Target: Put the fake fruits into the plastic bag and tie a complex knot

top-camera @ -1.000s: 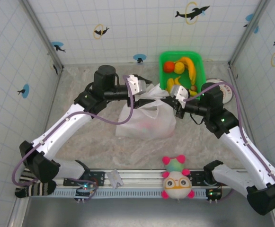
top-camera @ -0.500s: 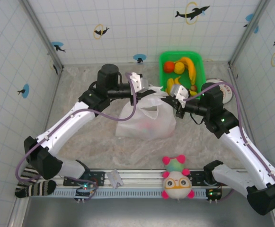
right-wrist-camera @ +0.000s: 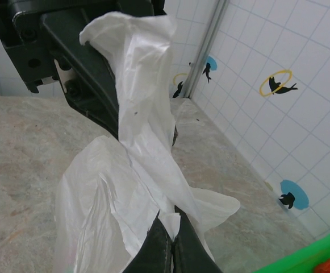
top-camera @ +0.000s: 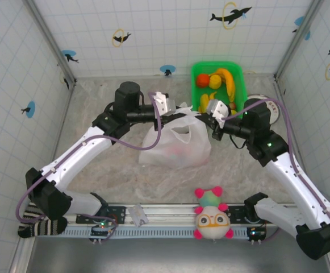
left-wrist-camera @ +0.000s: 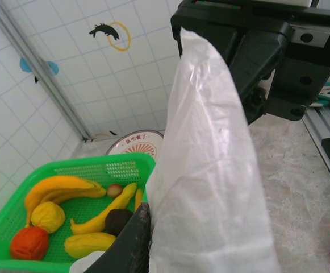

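Observation:
The plastic bag (top-camera: 175,143) lies white and crumpled mid-table, with a faint pinkish shape showing through its film. My left gripper (top-camera: 167,106) is at its upper left corner. In the left wrist view a handle strap (left-wrist-camera: 210,170) rises from my left gripper (left-wrist-camera: 153,233); one dark finger (left-wrist-camera: 129,242) presses its edge and the other is hidden. My right gripper (right-wrist-camera: 172,230) is shut on the other strap (right-wrist-camera: 145,114), at the bag's upper right (top-camera: 213,111). The fake fruits (left-wrist-camera: 68,219), namely an orange, yellow bananas and a dark purple one, lie in the green basket (top-camera: 241,79). The knot is out of view.
The green basket (left-wrist-camera: 113,168) stands at the back right, just behind both grippers. A round plate with red markings (top-camera: 270,111) sits to its right. A plush toy with glasses (top-camera: 212,215) rests on the front rail. Tiled walls close in the table.
My left gripper's jaws, open beside the bag's handle a second ago, have partly closed around it. The right gripper has lifted its strap slightly toward the basket.

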